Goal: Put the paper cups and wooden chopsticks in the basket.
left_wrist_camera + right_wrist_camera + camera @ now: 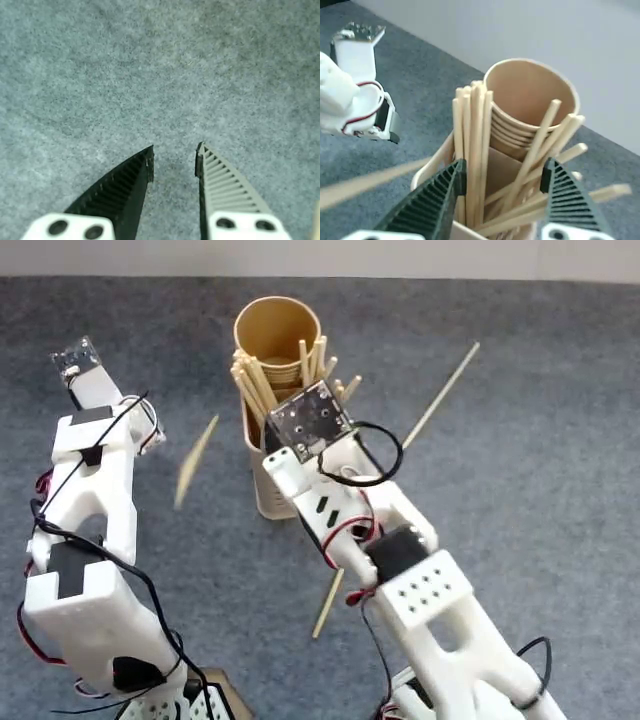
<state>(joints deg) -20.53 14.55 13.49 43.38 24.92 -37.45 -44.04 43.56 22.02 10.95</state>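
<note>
Below, grey carpet (540, 490) meets a pale wall (400, 255); left end effector (175, 155) and right end effector (504, 167) stand open.

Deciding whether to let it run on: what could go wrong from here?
1. The right gripper is open around upright chopsticks in the basket; pulling away could snag some, dragging them out or tipping it.
2. A loose chopstick lies partly under the right arm, probably awkward to grasp.
3. The basket looks crowded, so further chopsticks may not seat.
</note>
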